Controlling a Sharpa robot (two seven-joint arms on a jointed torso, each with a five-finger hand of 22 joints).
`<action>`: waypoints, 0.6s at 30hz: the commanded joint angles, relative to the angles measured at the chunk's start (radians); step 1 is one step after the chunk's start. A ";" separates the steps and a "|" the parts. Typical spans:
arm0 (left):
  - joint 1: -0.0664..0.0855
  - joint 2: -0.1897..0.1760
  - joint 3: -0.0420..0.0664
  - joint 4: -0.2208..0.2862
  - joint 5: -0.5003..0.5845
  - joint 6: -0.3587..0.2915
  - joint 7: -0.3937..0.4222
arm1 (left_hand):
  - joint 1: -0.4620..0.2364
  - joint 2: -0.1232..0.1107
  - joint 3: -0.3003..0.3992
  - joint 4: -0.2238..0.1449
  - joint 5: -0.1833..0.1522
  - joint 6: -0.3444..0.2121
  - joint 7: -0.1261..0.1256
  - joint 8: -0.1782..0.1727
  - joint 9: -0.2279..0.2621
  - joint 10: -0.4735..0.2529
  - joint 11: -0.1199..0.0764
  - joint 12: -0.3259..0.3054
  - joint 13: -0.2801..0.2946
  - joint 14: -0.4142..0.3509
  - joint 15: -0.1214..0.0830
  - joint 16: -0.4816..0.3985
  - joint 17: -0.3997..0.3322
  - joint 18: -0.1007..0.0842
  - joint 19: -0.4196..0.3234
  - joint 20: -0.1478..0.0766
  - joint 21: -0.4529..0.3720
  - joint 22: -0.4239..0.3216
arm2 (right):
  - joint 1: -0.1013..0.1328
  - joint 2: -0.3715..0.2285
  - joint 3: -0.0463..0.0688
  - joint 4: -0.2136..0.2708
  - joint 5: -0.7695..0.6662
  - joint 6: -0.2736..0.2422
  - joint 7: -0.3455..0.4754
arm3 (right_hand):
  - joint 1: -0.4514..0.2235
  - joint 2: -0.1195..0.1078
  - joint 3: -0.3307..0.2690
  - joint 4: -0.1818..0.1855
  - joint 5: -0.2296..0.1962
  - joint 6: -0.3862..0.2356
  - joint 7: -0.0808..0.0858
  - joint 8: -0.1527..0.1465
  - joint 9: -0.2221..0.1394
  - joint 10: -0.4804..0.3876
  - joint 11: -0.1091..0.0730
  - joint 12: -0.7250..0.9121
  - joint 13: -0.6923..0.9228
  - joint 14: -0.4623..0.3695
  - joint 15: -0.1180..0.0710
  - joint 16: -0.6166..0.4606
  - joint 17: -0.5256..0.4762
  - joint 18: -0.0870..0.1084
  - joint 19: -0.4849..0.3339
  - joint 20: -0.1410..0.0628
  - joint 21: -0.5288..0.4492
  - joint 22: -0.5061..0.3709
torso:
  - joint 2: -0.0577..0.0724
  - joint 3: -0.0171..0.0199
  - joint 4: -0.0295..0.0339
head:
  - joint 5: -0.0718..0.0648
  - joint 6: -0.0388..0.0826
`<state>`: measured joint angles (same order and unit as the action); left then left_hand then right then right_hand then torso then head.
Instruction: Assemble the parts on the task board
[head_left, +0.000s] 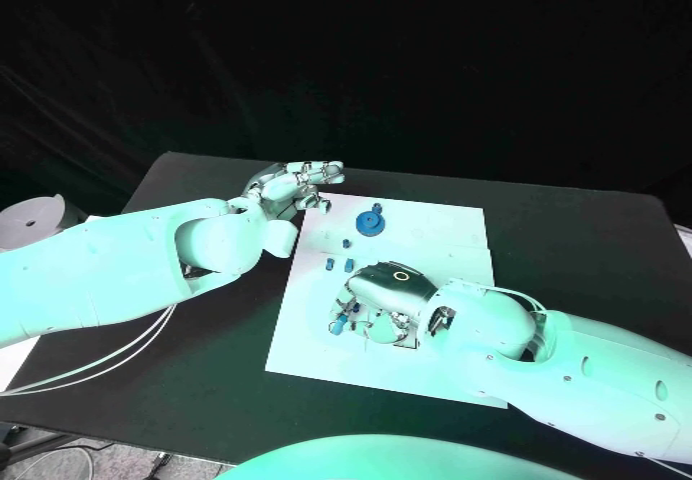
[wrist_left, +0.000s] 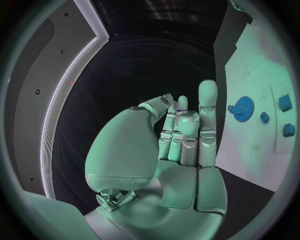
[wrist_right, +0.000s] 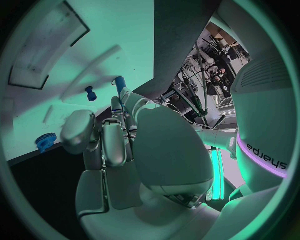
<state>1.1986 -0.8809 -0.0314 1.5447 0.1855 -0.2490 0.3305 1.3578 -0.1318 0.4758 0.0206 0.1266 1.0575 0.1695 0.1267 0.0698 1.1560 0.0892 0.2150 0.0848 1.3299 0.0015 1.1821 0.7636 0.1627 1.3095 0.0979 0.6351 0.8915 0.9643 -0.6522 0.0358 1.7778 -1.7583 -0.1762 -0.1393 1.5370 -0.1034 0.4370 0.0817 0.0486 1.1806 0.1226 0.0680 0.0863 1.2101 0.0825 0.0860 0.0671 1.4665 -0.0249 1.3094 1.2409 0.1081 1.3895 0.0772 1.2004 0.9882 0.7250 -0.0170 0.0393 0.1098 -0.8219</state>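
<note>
The white task board (head_left: 433, 230) lies in the middle of the table. On it are a blue gear (head_left: 372, 221) (wrist_left: 244, 107) (wrist_right: 44, 141) and small blue parts (head_left: 338, 263) (wrist_left: 285, 103). My left hand (head_left: 296, 185) (wrist_left: 181, 130) hovers at the board's far left corner. Its fingers are drawn together with the thumb against them, and a speck of blue (wrist_left: 179, 110) shows between them. My right hand (head_left: 387, 298) (wrist_right: 119, 135) reaches down on the board's near middle. One fingertip meets a blue peg (wrist_right: 119, 83), and another small blue peg (wrist_right: 91, 93) stands beside it. The hand hides whether it grips the peg.
A shallow rectangular recess (wrist_right: 44, 50) lies in the board under the right hand. Black table (head_left: 216, 330) surrounds the board on all sides. A white round object (head_left: 29, 215) sits off the table's left edge.
</note>
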 joint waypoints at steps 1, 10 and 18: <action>0.000 0.003 0.001 0.001 -0.005 0.021 0.004 | 0.007 0.005 -0.002 -0.002 0.005 -0.009 -0.001 0.004 -0.001 -0.006 0.001 0.003 0.001 -0.001 0.002 -0.002 -0.001 0.010 -0.001 0.003 -0.006 -0.001 | -0.003 0.008 -0.002 -0.009 -0.005 0.031 0.014 | -0.009 0.000 0.006 0.001 0.004 0.002 0.007 -0.001 0.002 0.030 -0.021 0.003 -0.001 0.048 0.001 0.006 0.001 0.002 0.002 -0.001 0.002 -0.002 | 0.000 0.0003 0.0008 | 0.001 -0.001; 0.000 0.003 0.001 0.000 -0.005 0.021 0.004 | 0.007 0.005 -0.002 -0.002 0.005 -0.009 -0.001 0.004 -0.001 -0.006 0.001 0.003 0.001 -0.001 0.002 -0.002 -0.001 0.010 -0.001 0.003 -0.006 -0.001 | -0.009 0.027 -0.006 -0.042 -0.015 0.026 0.002 | -0.010 0.000 0.007 0.001 0.004 0.002 0.007 -0.001 0.002 0.030 -0.021 0.002 -0.001 0.048 0.001 0.007 0.001 0.002 0.002 -0.001 0.002 -0.001 | 0.000 0.0002 0.0015 | 0.003 -0.002; 0.000 0.001 0.000 0.000 -0.005 0.022 0.003 | 0.007 0.005 -0.002 -0.002 0.005 -0.009 -0.001 0.004 -0.001 -0.006 0.001 0.003 0.001 -0.001 0.002 -0.002 -0.001 0.010 -0.001 0.003 -0.006 -0.001 | -0.010 0.028 -0.006 -0.042 -0.031 0.012 -0.011 | -0.013 0.001 0.009 0.000 0.004 0.001 0.007 -0.001 0.002 0.030 -0.021 0.001 -0.001 0.048 0.001 0.007 0.001 0.002 0.002 -0.001 0.003 -0.001 | 0.000 0.0002 0.0015 | 0.005 -0.004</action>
<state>1.1985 -0.8804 -0.0316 1.5436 0.1853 -0.2469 0.3299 1.3578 -0.1318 0.4758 0.0206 0.1266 1.0575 0.1695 0.1267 0.0698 1.1560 0.0892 0.2150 0.0847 1.3299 0.0016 1.1821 0.7636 0.1628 1.3095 0.0980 0.6351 0.8915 0.9601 -0.6253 0.0353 1.7380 -1.7659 -0.1824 -0.1361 1.5314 -0.1082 0.4395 0.0842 0.0485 1.1825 0.1251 0.0612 0.0863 1.2107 0.0829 0.0839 0.0670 1.4665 -0.0249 1.3130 1.2407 0.1080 1.3894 0.0772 1.2004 0.9882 0.7252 -0.0169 0.0407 0.1141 -0.8255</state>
